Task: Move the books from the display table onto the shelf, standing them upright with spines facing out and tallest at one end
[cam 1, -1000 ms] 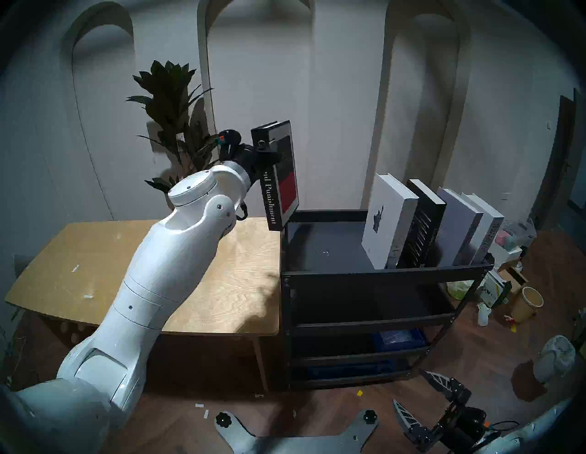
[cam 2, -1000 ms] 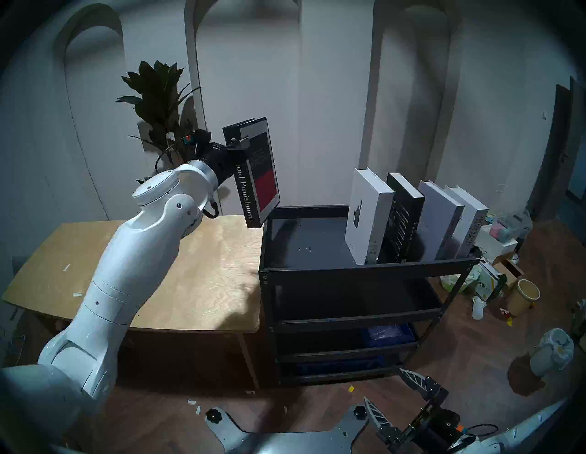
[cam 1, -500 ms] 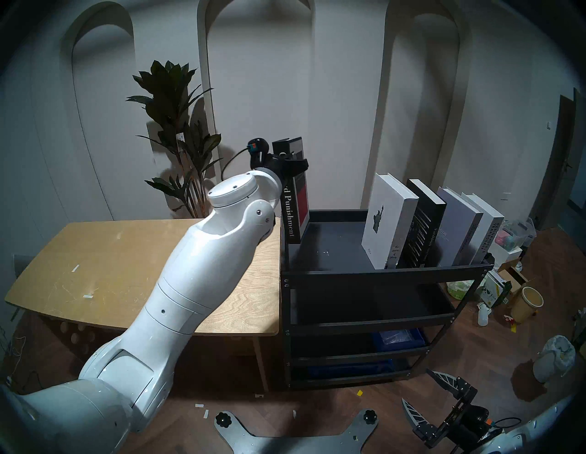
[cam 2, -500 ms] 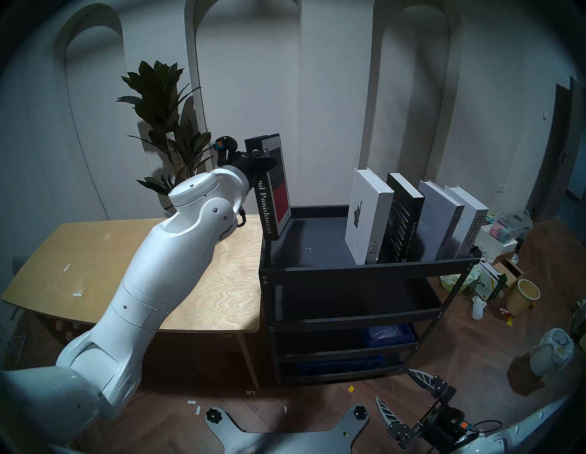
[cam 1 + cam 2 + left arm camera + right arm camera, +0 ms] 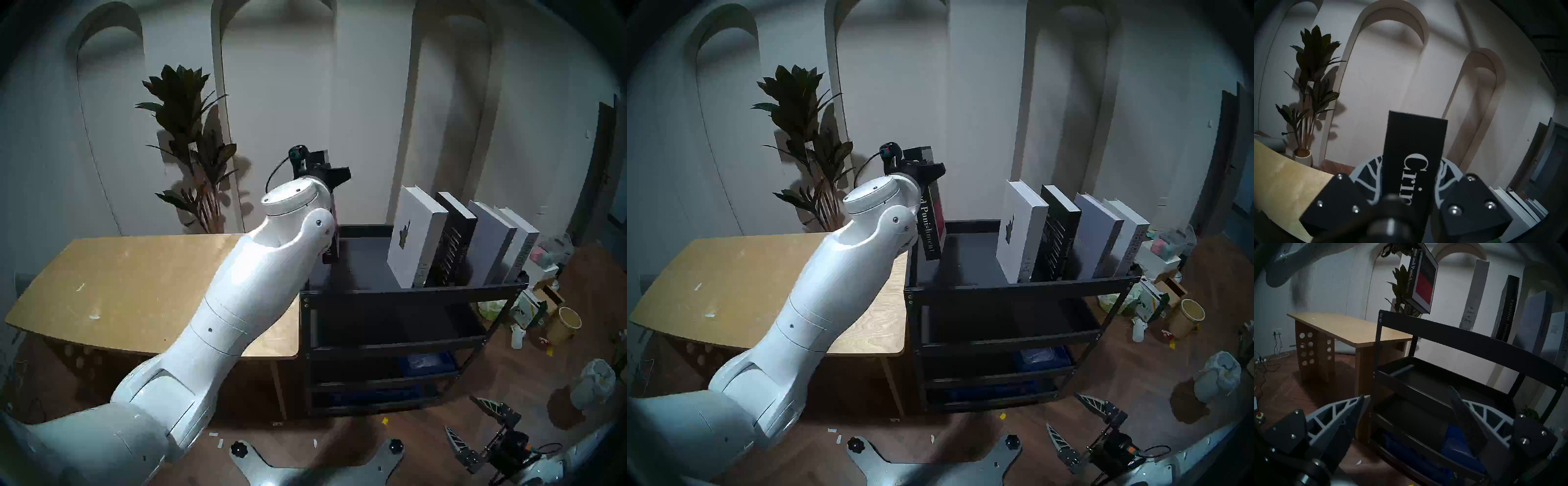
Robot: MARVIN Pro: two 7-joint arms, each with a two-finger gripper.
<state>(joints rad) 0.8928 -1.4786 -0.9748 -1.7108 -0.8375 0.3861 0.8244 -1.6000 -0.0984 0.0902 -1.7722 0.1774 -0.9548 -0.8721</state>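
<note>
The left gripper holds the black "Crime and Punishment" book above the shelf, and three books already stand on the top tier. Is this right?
Not quite: four books stand on the top tier of the shelf, as the head view shows. The left gripper does hold "Crime and Punishment" above it.

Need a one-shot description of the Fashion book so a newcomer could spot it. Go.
Find the black metal shelf right of the wooden table; four books stand in a row at the right end of its top tier. The Fashion book is second from the left, between the white Statue of Liberty book and a grey book. It is the only black one in that row.
</note>
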